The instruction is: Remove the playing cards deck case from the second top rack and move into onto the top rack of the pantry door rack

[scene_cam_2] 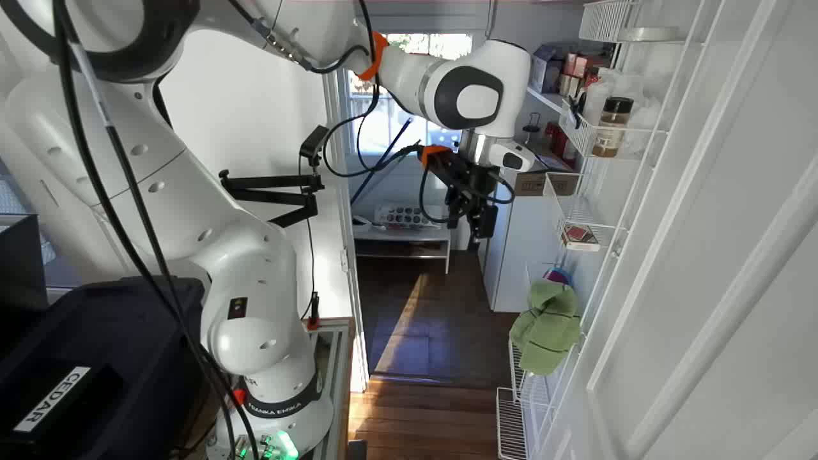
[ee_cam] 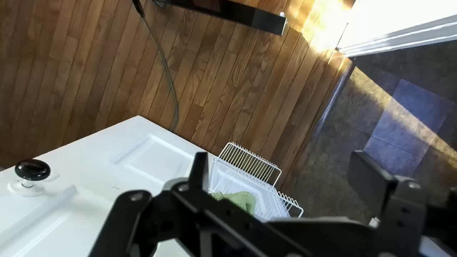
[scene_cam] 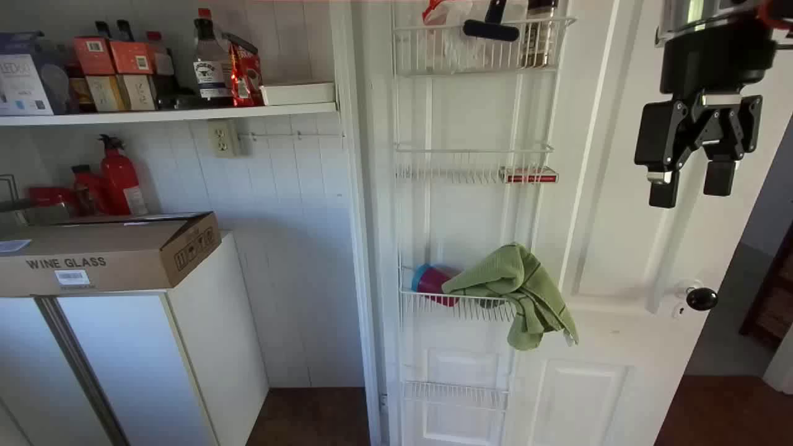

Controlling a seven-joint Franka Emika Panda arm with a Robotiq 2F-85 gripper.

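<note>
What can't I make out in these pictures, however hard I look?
Any lettering on the playing cards deck case: too small in both exterior views.
Top end of the pantry door rack: cut off by the upper edge in both exterior views.
Part of the green cloth: hidden behind the claw, wrist view.

In an exterior view, a white shelf [scene_cam: 167, 116] runs along the panelled wall [scene_cam: 303, 260] at left, above a white cabinet [scene_cam: 210, 334]; a white door [scene_cam: 610, 248] with a black knob [scene_cam: 702, 298] stands at right. In an exterior view, a far window [scene_cam_2: 441, 45] glows above a low white table [scene_cam_2: 409, 235]. Sunlight [scene_cam_2: 404, 322] stripes the dark floor [scene_cam_2: 460, 332] there and spills onto the nearer brown wooden boards [scene_cam_2: 434, 412].
</note>
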